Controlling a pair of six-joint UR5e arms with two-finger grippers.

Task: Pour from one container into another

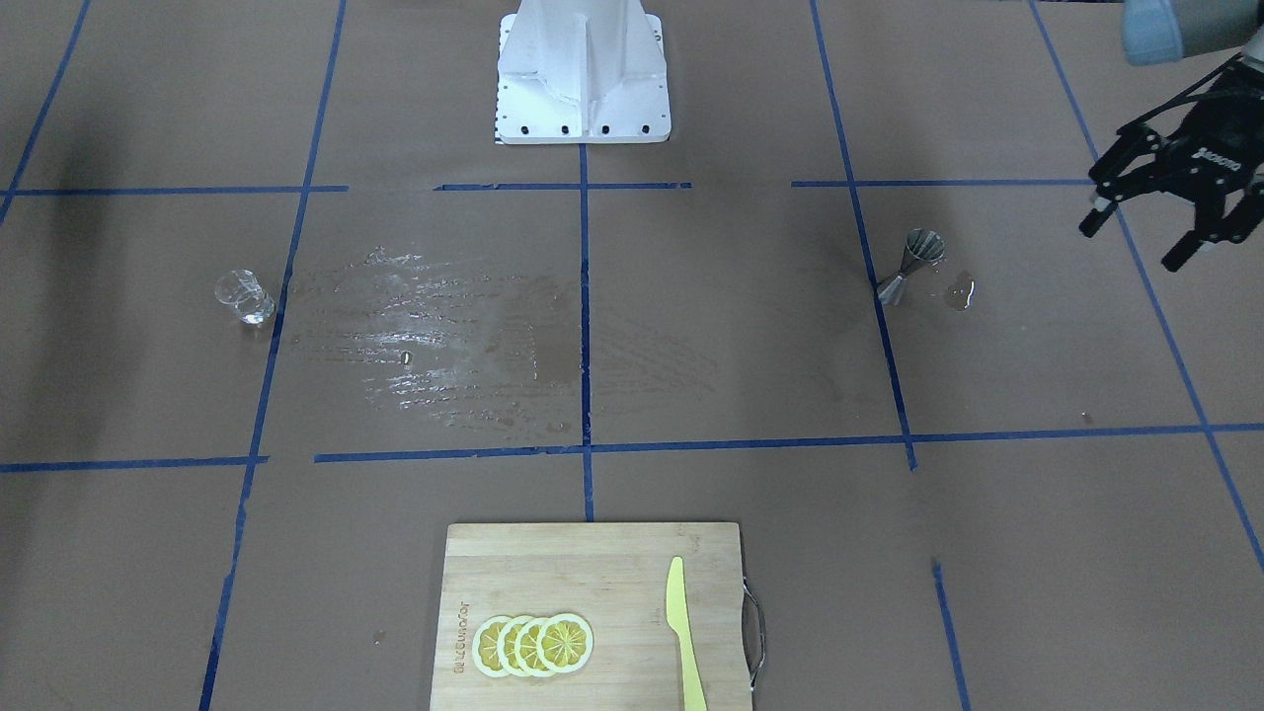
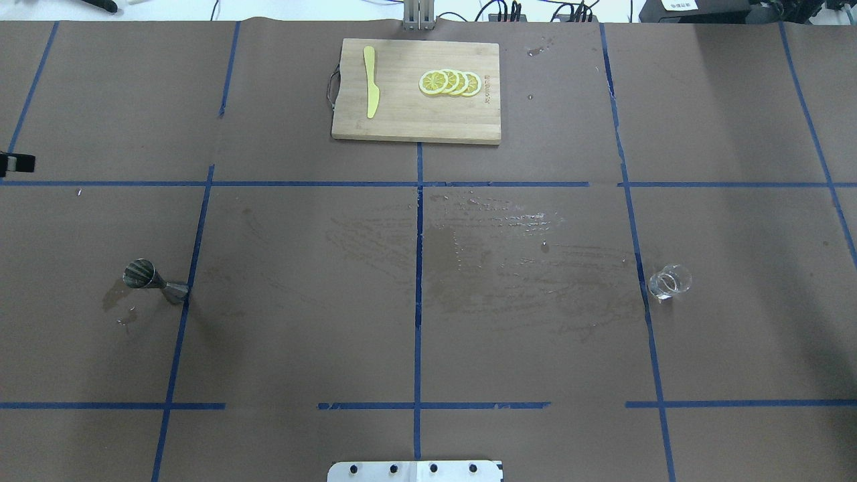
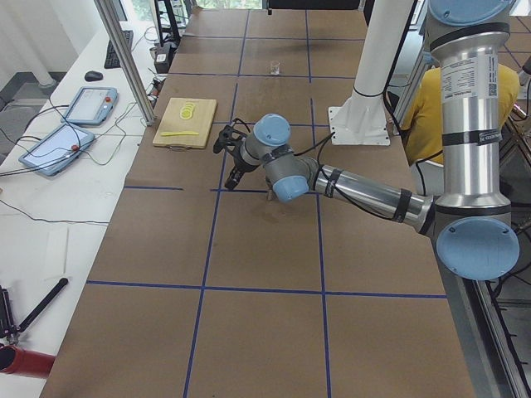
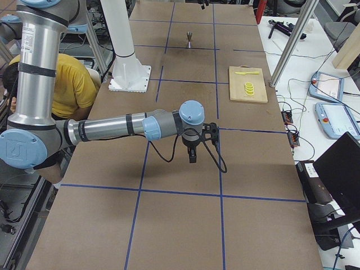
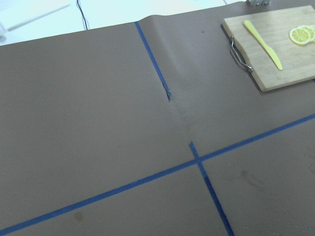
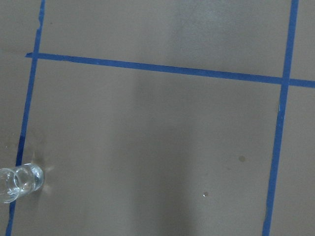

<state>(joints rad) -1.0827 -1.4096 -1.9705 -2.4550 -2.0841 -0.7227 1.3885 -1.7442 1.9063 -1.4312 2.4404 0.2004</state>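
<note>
The left pincer (image 1: 1136,243) is being held wide apart, gripping nothing, above the worktop (image 1: 1037,553) near the standing jigger (image 1: 910,265). The right pincer (image 4: 192,151) is being seen only from the side; it is wide open. The cup (image 1: 244,296) is standing well apart from the jigger, a wet patch (image 1: 434,336) lying between. A board (image 1: 592,563) is lying at the far edge.

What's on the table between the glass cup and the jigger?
Only a wet smear and blue tape lines separate glass cup from jigger; no objects, per the overhead view.
</note>
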